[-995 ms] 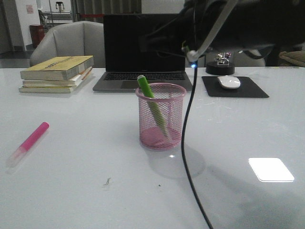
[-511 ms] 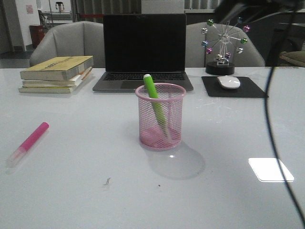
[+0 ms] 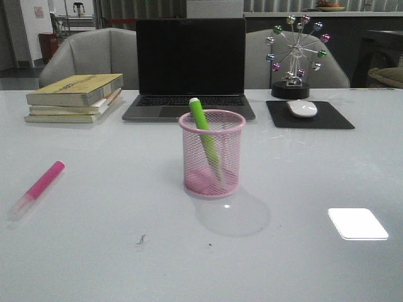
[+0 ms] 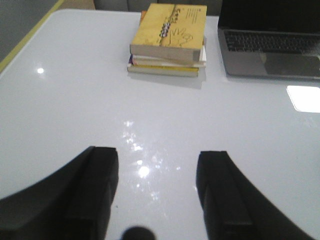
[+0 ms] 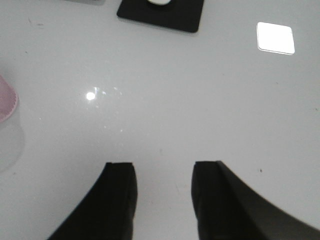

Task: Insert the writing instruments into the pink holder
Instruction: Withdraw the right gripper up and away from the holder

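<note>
The pink holder (image 3: 212, 154) stands in the middle of the white table in the front view. The green marker (image 3: 204, 135) leans inside it, its end poking above the rim. The hot pink marker (image 3: 36, 188) lies flat on the table at the left, clear cap toward the front. Neither arm shows in the front view. My left gripper (image 4: 157, 157) is open over bare table, nothing between its fingers. My right gripper (image 5: 163, 167) is open too, with only a sliver of the pink holder (image 5: 7, 100) at the edge of its view.
A stack of books (image 3: 75, 97) sits at the back left, a laptop (image 3: 191, 66) behind the holder, and a mouse (image 3: 303, 108) on a black pad (image 3: 310, 116) at the back right beside a ball ornament (image 3: 295, 56). A bright light patch (image 3: 357, 223) reflects at the right front.
The right arm and its black cable, which filled the upper right of the front view above the holder, have drawn back out of sight. The green marker stays in the holder.
</note>
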Controlling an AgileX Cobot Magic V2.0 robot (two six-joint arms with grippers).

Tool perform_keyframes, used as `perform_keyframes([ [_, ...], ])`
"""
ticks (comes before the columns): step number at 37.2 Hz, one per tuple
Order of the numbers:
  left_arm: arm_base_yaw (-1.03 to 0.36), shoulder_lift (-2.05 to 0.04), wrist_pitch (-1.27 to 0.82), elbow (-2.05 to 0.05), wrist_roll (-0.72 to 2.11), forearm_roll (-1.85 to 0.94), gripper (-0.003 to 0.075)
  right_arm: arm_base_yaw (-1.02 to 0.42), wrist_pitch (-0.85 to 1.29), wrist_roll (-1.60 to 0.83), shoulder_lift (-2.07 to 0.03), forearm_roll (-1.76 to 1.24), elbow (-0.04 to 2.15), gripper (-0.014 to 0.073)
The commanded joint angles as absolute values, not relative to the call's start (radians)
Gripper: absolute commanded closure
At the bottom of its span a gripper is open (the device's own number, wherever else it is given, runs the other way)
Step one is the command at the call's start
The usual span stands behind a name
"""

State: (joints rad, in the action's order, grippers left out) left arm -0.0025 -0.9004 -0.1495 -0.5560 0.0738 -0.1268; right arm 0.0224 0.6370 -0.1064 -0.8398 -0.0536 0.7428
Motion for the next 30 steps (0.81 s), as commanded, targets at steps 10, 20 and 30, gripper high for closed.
perform_keyframes([
  [10, -0.107, -0.903, -0.142, -0.661, 0.067, -0.110, 0.0295, 0.047, 0.630, -0.113, -0.690, -0.049, 0.611, 0.0205],
  [20, -0.206, -1.143, -0.375, -0.936, 0.065, -0.152, 0.0295, 0.047, 0.622, -0.113, -0.687, -0.050, 0.613, 0.0205],
  [30, -0.206, -1.509, -0.689, -1.271, 0.063, -0.181, 0.0296, 0.047, 0.623, -0.113, -0.687, -0.050, 0.613, 0.0205],
])
